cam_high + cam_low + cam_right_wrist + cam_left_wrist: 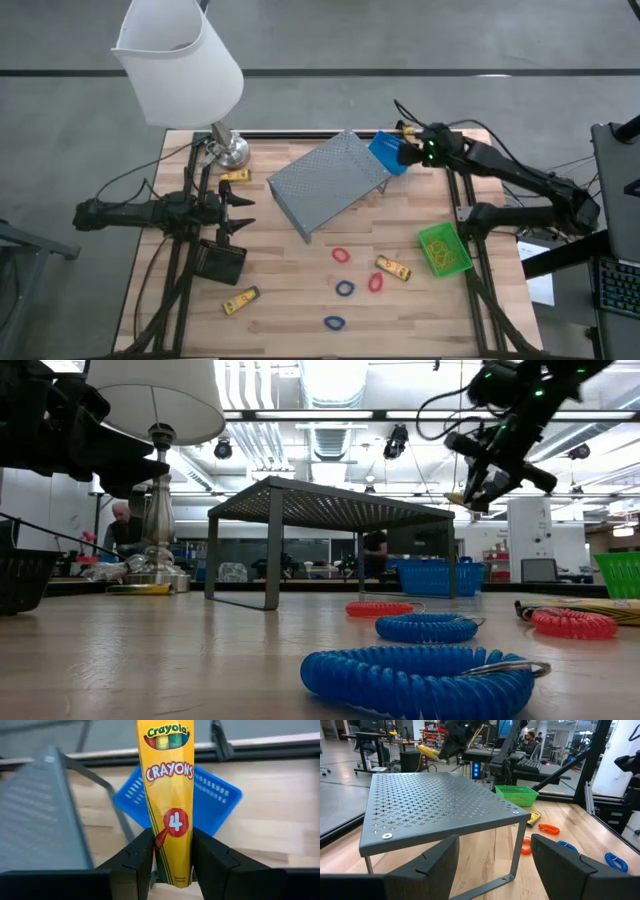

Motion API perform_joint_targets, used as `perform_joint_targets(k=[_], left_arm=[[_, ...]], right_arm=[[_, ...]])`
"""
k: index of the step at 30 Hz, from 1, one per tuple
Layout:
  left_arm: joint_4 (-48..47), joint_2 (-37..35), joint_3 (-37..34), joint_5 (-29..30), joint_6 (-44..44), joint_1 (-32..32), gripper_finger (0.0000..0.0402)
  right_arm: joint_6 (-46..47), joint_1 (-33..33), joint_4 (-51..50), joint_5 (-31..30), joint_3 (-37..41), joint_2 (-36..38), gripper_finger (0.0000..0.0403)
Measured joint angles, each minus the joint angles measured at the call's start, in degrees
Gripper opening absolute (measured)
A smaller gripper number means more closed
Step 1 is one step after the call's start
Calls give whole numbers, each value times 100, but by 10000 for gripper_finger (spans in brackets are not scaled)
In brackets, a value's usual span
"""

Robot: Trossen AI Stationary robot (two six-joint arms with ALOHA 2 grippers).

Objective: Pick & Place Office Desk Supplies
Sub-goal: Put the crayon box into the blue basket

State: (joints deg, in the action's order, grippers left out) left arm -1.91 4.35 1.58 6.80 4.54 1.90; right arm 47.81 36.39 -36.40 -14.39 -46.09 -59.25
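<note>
Yellow crayon packs, red and blue coil loops and three small bins lie on the wooden bench. High view: the right hand hangs over the blue bin at the far edge beside the grey mesh shelf; the green bin sits at the right edge, the black bin on the left, where the left hand waits. Loose packs lie near the lamp base, in front of the black bin and beside the loops.

Low view: a blue loop fills the foreground.

Left wrist view: the left fingers stand wide apart, empty.

Right wrist view: the right fingers are clamped on a crayon pack, yellow, printed "Crayola Crayons" with a red disc marked 4, above the blue bin.
</note>
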Motion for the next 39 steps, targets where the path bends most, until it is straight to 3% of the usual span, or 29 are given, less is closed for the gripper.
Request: perform_joint_targets(k=[17, 24, 39], left_arm=[[0, 1, 0, 1, 0, -1, 253], [0, 0, 0, 1, 0, -1, 253], [0, 1, 0, -1, 0, 0, 253]], right_arm=[[-1219, 837, -1808, 395, -2370, -2898, 118], [-1482, 945, -1828, 422, -2468, -3552, 118], [-1482, 939, -1368, 763, -2395, -4108, 118]])
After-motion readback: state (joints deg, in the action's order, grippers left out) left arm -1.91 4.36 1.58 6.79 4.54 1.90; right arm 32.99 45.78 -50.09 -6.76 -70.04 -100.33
